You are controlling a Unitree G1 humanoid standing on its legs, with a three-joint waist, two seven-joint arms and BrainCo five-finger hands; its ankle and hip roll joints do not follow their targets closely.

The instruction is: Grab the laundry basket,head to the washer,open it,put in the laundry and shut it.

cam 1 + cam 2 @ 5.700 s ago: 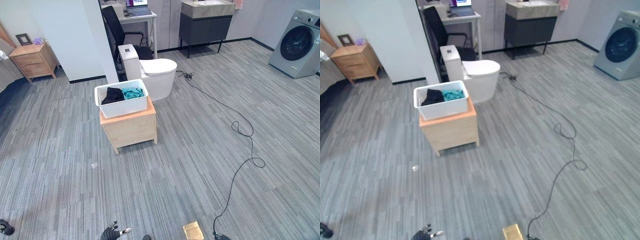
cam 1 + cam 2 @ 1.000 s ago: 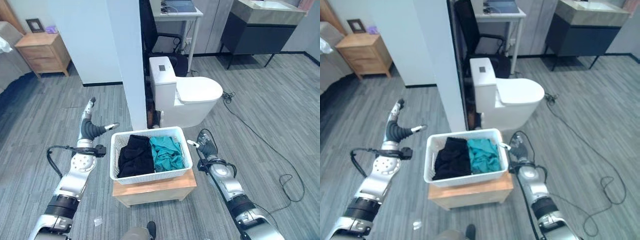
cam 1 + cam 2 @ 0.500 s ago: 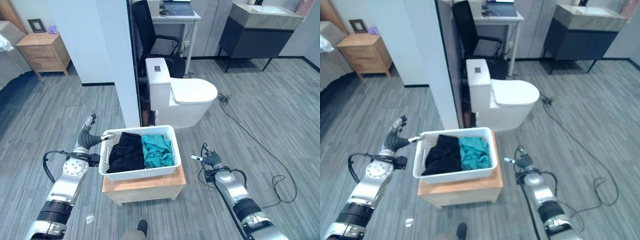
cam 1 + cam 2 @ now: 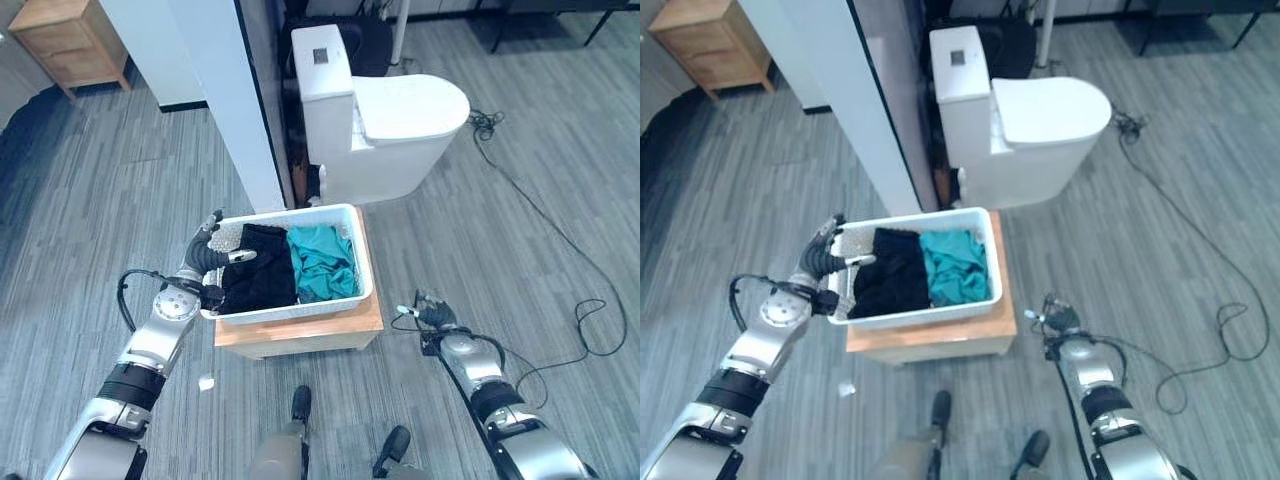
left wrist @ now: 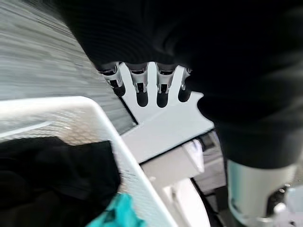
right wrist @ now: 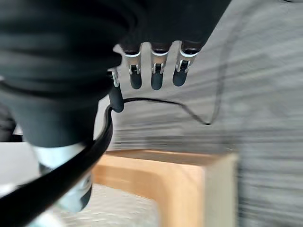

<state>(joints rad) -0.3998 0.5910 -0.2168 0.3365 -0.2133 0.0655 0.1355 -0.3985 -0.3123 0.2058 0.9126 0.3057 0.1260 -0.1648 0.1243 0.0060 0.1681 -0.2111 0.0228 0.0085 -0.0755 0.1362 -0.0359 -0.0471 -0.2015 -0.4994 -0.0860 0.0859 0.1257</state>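
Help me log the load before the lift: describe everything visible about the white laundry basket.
The laundry basket is a white rectangular tub of what looks like perforated plastic, with a solid rolled rim. It sits upright and open-topped on a low wooden stand, just in front of a white toilet. Inside lie a black garment on the robot's left and a teal garment on its right. The left hand is at the basket's left end, fingers straight beside the rim. The right hand is apart from it.

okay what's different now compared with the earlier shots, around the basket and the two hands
The left hand has closed in to the laundry basket end, thumb over the rim. The right hand has moved away, open, beside the wooden stand. Basket, black and teal clothes are unmoved on the stand.
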